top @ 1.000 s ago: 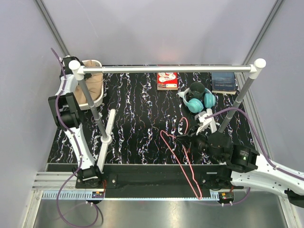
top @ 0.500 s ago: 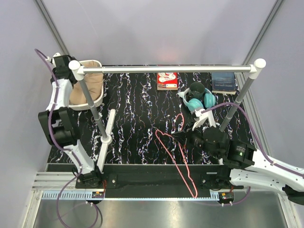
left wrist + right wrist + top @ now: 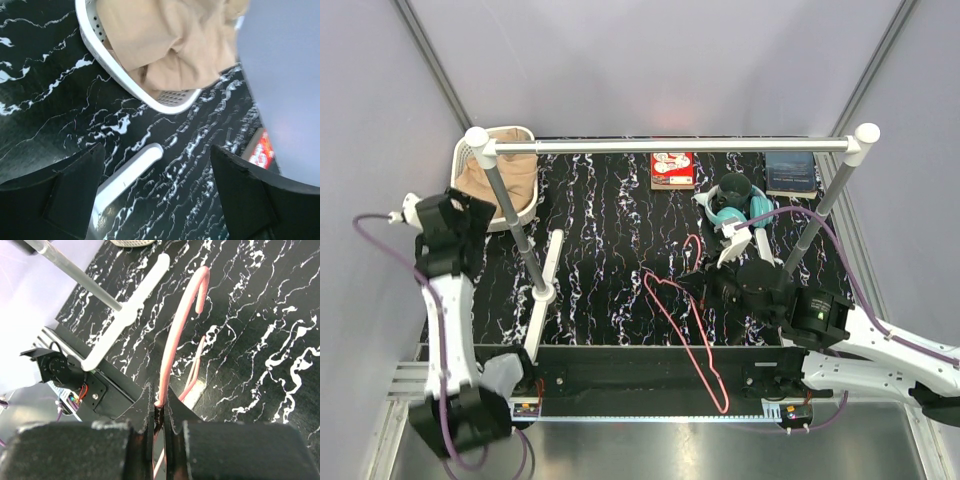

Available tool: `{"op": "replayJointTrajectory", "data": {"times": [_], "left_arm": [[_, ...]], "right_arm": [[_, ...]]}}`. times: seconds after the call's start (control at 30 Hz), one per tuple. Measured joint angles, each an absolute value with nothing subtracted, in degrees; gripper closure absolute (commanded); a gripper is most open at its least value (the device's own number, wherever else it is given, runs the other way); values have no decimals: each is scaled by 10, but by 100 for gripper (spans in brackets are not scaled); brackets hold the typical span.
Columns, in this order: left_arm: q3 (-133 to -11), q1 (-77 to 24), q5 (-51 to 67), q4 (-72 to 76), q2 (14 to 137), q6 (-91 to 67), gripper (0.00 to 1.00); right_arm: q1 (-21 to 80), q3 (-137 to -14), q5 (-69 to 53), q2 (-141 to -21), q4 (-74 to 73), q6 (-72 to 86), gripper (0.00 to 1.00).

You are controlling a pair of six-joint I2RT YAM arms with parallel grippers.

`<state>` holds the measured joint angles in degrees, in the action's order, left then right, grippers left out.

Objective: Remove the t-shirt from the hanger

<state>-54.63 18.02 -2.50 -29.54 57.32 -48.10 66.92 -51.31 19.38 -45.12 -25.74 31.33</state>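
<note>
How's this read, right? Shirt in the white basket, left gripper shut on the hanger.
Not quite: the right gripper, not the left, is shut on the hanger, as the right wrist view shows. The t-shirt does lie in the white basket.

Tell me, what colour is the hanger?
The hanger is pink-red, clearest in the right wrist view.
</note>
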Motion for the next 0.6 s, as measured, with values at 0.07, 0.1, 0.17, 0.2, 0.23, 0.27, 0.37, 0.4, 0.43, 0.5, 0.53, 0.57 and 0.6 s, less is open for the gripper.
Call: {"op": "replayJointTrajectory", "data": {"times": [0.07, 0.1, 0.17, 0.2, 0.23, 0.27, 0.37, 0.4, 0.43, 0.5, 0.53, 0.57, 0.6], "left_arm": [[-531, 181, -23, -320, 482, -481, 13], [-531, 181, -17, -330, 438, -479, 13], [-532, 181, 2, -336, 367, -465, 12], [-536, 181, 16, -340, 336, -454, 11], [-542, 181, 32, -345, 310, -442, 11], [-549, 181, 45, -347, 293, -431, 11], [-587, 181, 102, -351, 251, -388, 9], [-599, 181, 116, -351, 245, -377, 8], [-616, 178, 133, -351, 239, -364, 7], [-651, 168, 161, -350, 236, -339, 7], [-668, 159, 175, -347, 236, -326, 7], [-684, 149, 187, -346, 236, -310, 7], [-701, 138, 196, -345, 236, -295, 7]], "right_arm": [[669, -515, 194, -453, -263, 314, 100], [669, -515, 194, -453, -265, 314, 100], [669, -519, 194, -453, -270, 315, 100], [669, -520, 194, -452, -272, 315, 100], [669, -521, 194, -451, -275, 316, 100], [669, -522, 194, -449, -279, 316, 100], [669, -526, 195, -443, -292, 316, 100], [669, -527, 196, -442, -296, 316, 100], [669, -529, 196, -442, -299, 316, 100], [669, -532, 198, -443, -300, 315, 100], [669, -533, 199, -444, -300, 315, 100], [669, -535, 199, -445, -300, 315, 100], [669, -537, 199, -448, -302, 315, 100]]}}
